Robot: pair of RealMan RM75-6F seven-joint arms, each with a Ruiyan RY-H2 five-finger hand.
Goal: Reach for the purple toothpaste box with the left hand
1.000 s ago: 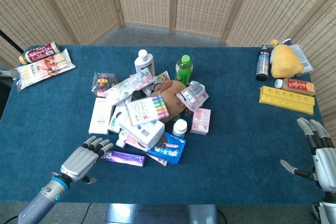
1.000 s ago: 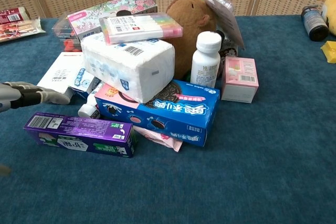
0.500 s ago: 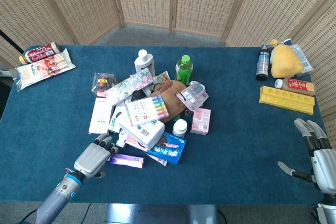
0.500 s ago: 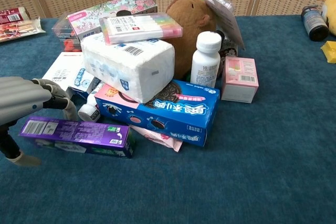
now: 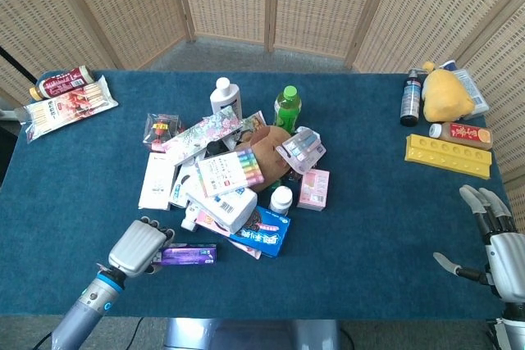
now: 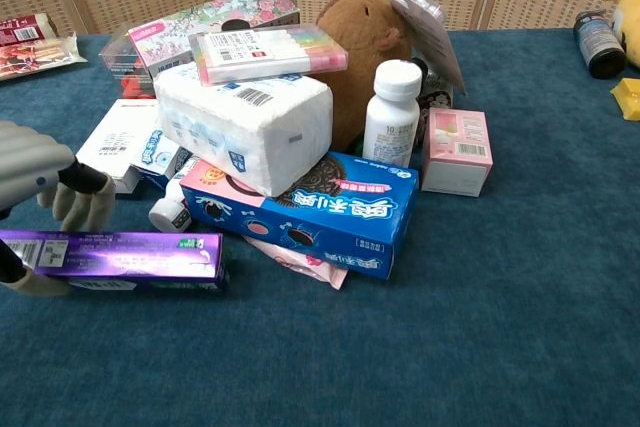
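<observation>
Purple toothpaste box (image 6: 115, 257): positioned at the near-left edge of the pile on the blue table (image 5: 377, 202); its left end is gripped by the left hand, with the long axis lying roughly level.
Left hand (image 5: 138, 246): clamped on the left end of the box; in the chest view, fingers (image 6: 85, 202) are curled over the far side and the thumb is seen below the near side.
Right hand (image 5: 492, 243): located at the near-right table edge, well apart from the pile; fingers are spread and nothing is held.
Blue cookie box (image 6: 305, 212): placed just right of the toothpaste box, lying flat at the front of the pile.
White tissue pack (image 6: 245, 122): rested partly on the blue cookie box.
White pill bottle (image 6: 392, 112): stood upright behind the blue cookie box.
Pink box (image 6: 456, 150): set just right of the pill bottle.
Brown plush toy (image 6: 365, 47): seated behind the tissue pack and pill bottle.
Marker set (image 6: 268, 52): laid on top of the tissue pack.
Green bottle (image 5: 287, 108): stood upright at the far side of the pile.
Yellow tray (image 5: 448, 156): located at the far right, well apart from the pile.
</observation>
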